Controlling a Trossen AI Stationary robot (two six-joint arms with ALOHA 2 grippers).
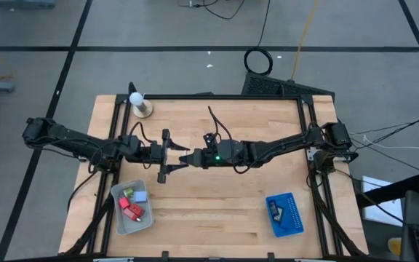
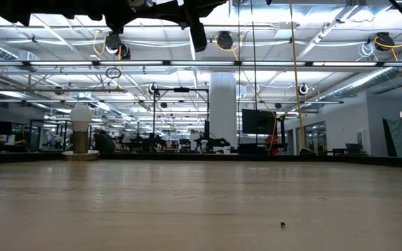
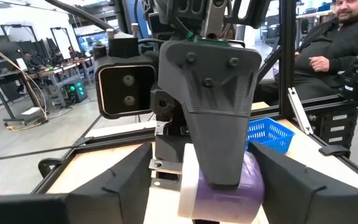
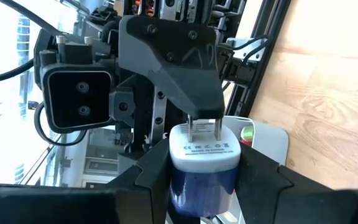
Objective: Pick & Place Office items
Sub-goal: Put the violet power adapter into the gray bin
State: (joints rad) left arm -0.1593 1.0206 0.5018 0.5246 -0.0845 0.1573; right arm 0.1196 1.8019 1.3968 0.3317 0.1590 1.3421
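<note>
Above table ctr: purple charger [image 4: 204,163] btwn both grippers.

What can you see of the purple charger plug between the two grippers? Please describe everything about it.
The purple charger plug is a small, rounded block, plastic by its look, with a purple body, a white printed face and two metal prongs. It hangs above the middle of the table. The right gripper clamps its body. The prongs point at the left gripper, whose open fingers flank it.
</note>
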